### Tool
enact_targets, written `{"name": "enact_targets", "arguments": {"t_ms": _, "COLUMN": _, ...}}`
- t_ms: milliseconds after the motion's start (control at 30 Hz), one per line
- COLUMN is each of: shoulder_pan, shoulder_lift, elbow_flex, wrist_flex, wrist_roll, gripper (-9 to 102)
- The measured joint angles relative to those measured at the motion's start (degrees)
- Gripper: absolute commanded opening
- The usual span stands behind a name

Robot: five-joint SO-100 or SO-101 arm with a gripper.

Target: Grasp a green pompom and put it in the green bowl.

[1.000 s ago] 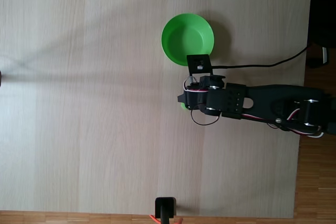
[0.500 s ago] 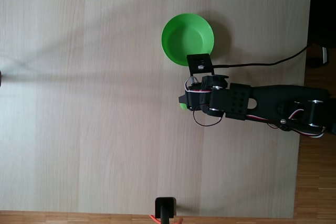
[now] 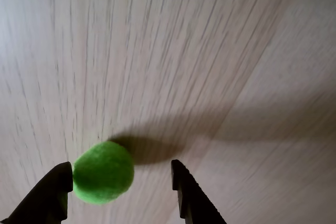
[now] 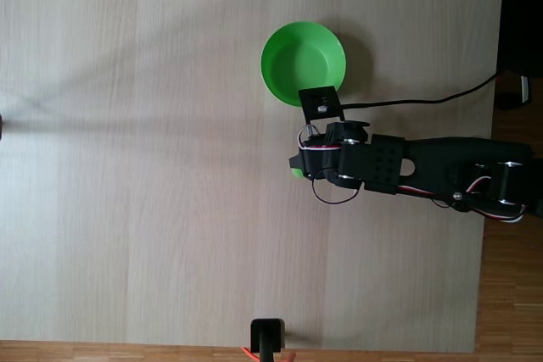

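Gripper (image 3: 122,177) fingers of mine stood apart in the wrist view, with the green pompom (image 3: 103,172) between them, pressed against the left fingertip (image 3: 59,180) and clear of the right one, resting on the table (image 3: 210,51). From the fixed view, only a sliver of the green pompom (image 4: 295,172) peeked out from under my wrist, a little below the green bowl (image 4: 303,62). That bowl held nothing and sat near the table's top edge, toward the right side, partly overlapped by my black camera mount (image 4: 320,104). My arm (image 4: 441,175) reached in from the right edge. Bare wood (image 4: 127,167) stretched wide toward the left edge and the bottom edge.
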Motion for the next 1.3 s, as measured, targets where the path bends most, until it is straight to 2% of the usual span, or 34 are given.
{"name": "enact_targets", "arguments": {"t_ms": 633, "shoulder_pan": -4.04, "shoulder_lift": 0.0, "elbow_flex": 0.0, "wrist_flex": -0.18, "wrist_roll": -1.93, "gripper": 22}}
{"name": "enact_targets", "arguments": {"t_ms": 1300, "shoulder_pan": -3.96, "shoulder_lift": -3.25, "elbow_flex": 0.0, "wrist_flex": -0.53, "wrist_roll": -1.93, "gripper": 22}}
